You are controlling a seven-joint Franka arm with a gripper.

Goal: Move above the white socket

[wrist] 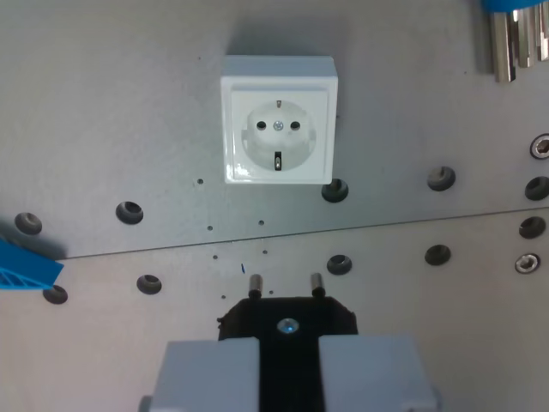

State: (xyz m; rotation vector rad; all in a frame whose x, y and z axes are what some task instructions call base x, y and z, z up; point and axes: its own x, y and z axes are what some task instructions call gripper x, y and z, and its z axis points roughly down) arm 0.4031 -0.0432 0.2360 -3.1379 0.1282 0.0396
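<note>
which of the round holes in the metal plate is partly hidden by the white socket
The dark round hole at the lower right corner of the square white plastic socket. The socket's corner overlaps its upper edge, while every other large hole in the grey metal plate sits clear of the socket.

I see my gripper (289,365) at the bottom edge of the wrist view, near the middle. Its two grey fingers (210,373) stand side by side, closed on a black plug (287,322). The plug's two metal pins point toward the top of the view.
</note>
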